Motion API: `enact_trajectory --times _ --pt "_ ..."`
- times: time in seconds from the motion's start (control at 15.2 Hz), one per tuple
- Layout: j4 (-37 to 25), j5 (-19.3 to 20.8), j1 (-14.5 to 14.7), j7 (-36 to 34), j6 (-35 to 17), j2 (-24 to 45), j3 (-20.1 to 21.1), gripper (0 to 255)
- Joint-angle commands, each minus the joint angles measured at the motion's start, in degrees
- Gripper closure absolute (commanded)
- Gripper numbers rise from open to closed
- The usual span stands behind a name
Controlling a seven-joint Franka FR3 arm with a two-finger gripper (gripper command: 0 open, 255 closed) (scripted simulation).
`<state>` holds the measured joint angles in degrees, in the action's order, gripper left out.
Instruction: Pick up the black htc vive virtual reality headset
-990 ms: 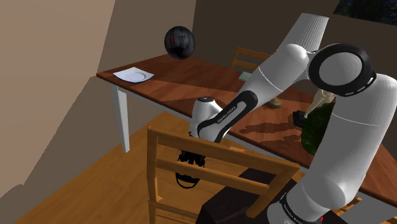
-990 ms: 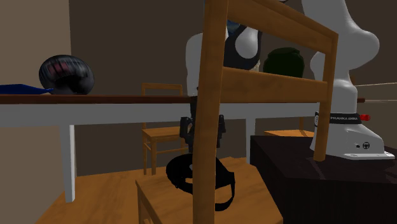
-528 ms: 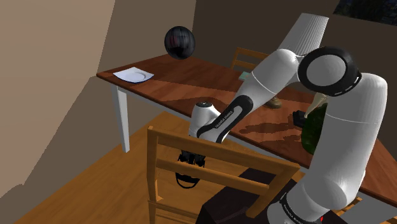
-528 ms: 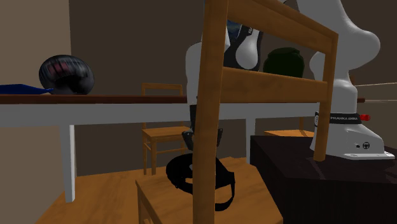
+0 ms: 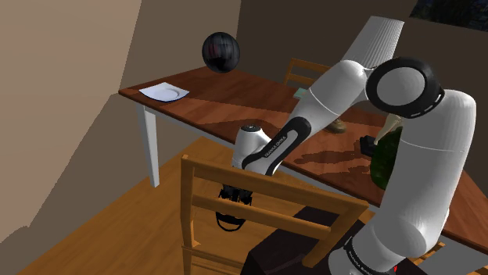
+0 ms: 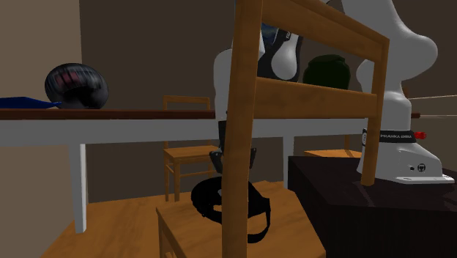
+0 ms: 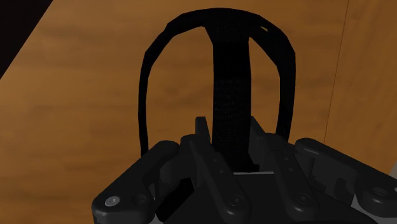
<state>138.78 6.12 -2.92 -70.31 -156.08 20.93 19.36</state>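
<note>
Hand point(image 7: 230, 127) grips middle strap of black headset point(image 7: 230, 63), which lies on wooden chair seat point(image 6: 176, 220).

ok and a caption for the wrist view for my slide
Black pincer astride the top strap of a black VR headset lying on a wooden chair seat.

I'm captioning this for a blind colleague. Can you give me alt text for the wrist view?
A black headset, its strap loops arching away from the camera, lies on a wooden chair seat. The black gripper is closed on its middle strap.
</note>
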Motion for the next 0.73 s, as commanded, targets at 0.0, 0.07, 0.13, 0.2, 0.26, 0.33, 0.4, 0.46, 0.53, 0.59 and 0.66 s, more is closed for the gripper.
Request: enact_trajectory --times 0.0,0.07,0.13,0.2,0.26,0.33,0.4,0.46,0.53,0.59,0.66 --pt "0.26 -0.53 -0.36 0.32 0.66 -0.90 0.44 255" --pt "0.39 -1.03 -0.66 0.63 1.34 -1.73 0.85 255" --pt "0.51 -1.53 -0.96 0.95 2.03 -2.57 1.24 255" --pt "0.62 -2.04 -1.24 1.27 2.72 -3.40 1.62 255" --pt "0.71 -2.56 -1.51 1.59 3.42 -4.23 1.98 255" --pt "0.79 -3.09 -1.76 1.92 4.13 -5.06 2.33 255" --pt "0.85 -3.62 -1.99 2.25 4.85 -5.88 2.66 255" --pt "0.90 -4.15 -2.21 2.59 5.57 -6.70 2.97 255" --pt "0.93 -4.68 -2.42 2.92 6.31 -7.51 3.26 255" --pt "0.96 -5.21 -2.61 3.25 7.05 -8.33 3.53 255" --pt "0.96 -5.74 -2.78 3.58 7.79 -9.13 3.79 255"
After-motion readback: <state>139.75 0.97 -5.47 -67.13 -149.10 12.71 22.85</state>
